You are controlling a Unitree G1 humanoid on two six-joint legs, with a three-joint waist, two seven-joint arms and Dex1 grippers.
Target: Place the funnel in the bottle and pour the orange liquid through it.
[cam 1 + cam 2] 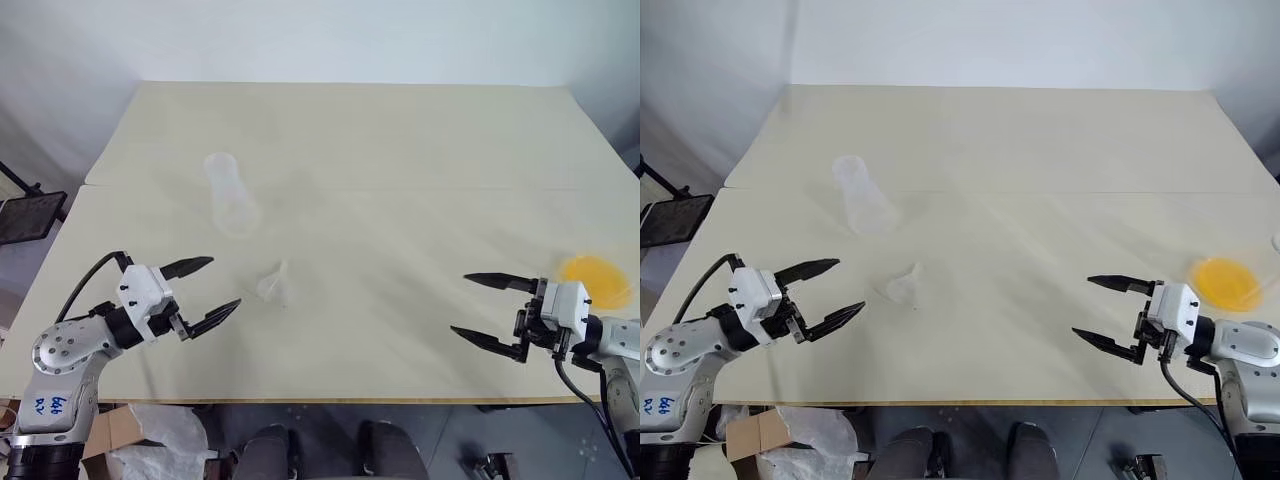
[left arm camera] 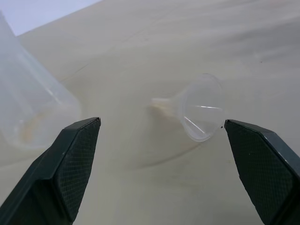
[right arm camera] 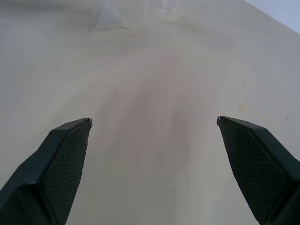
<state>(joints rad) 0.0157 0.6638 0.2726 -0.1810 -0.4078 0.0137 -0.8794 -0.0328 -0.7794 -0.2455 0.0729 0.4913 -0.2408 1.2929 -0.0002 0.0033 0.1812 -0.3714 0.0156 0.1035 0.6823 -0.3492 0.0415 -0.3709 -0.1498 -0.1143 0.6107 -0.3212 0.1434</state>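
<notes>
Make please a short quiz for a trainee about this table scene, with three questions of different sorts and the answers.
1. True or false: the funnel already sits in the bottle.
2. Which gripper is nearer the orange liquid? A) left gripper B) right gripper
3. Fill in: both grippers are ____.

Key
1. False: it lies on its side on the table, apart from the bottle.
2. B
3. open, holding nothing

A wide cream table (image 1: pixel 400 150), a black mesh stand (image 1: pixel 30 215) beside its edge
</notes>
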